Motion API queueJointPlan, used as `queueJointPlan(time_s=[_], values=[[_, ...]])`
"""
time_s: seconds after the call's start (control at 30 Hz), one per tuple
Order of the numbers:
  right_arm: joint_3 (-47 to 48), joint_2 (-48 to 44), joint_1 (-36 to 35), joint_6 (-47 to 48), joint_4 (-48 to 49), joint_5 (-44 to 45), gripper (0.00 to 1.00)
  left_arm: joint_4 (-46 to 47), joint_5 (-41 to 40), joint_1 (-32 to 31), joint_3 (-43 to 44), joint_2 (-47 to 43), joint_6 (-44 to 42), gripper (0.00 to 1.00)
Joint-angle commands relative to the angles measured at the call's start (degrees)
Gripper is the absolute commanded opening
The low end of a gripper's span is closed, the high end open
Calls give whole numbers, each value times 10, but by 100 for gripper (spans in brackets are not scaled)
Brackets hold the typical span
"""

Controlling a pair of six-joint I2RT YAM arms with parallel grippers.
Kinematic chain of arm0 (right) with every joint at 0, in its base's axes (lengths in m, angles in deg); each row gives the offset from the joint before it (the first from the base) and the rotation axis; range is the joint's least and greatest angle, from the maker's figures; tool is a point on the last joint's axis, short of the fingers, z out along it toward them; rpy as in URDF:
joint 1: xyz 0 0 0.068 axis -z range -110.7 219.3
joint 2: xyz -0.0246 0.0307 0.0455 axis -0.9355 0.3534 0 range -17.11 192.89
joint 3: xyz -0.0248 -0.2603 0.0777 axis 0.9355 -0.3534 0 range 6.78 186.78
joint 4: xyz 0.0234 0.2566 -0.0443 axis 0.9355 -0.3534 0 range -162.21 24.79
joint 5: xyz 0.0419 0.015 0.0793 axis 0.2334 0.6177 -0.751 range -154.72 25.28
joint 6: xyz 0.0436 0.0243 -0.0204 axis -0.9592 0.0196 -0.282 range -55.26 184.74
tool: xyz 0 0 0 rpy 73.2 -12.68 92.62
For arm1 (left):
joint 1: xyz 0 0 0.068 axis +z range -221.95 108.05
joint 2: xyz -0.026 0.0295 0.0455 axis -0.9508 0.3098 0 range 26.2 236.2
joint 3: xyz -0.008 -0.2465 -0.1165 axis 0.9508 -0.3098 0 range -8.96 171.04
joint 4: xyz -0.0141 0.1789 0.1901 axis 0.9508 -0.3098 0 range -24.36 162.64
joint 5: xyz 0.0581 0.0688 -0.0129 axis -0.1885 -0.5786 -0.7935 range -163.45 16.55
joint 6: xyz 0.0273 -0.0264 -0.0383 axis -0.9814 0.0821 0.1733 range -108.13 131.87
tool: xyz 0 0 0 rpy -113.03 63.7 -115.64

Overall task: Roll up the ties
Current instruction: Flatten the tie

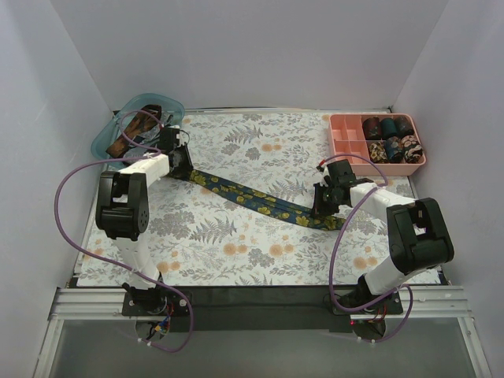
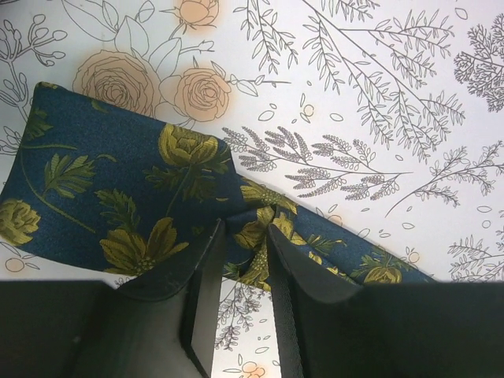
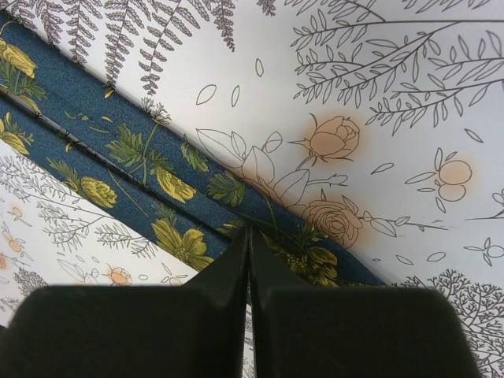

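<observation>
Top external: navy tie (image 1: 252, 197) lay diagonal on table (image 1: 260, 150), one end under left gripper (image 1: 187, 168), other under right gripper (image 1: 324, 208), right tip sticking out past it. Left fingers (image 2: 197, 276) narrow, tie fold bunched between tips. Right fingers (image 3: 228, 268) pressed together at tie; pinch on cloth couldn't tell

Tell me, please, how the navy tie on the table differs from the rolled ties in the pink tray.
The navy tie lies stretched out long; the rolled ties are compact coils. The navy tie is on the tablecloth, its ends at the left gripper and right gripper; the rolled ties sit in pink tray compartments, away from both. All are fabric ties.
</observation>
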Motion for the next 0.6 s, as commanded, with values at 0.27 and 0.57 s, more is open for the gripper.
queueJointPlan(time_s=[0.27,0.57], values=[[-2,28,8,20,-44,54,5,8,-5,8,6,3,-2,29],[-2,33,8,18,-43,56,5,5,8,8,0,29,-7,21]])
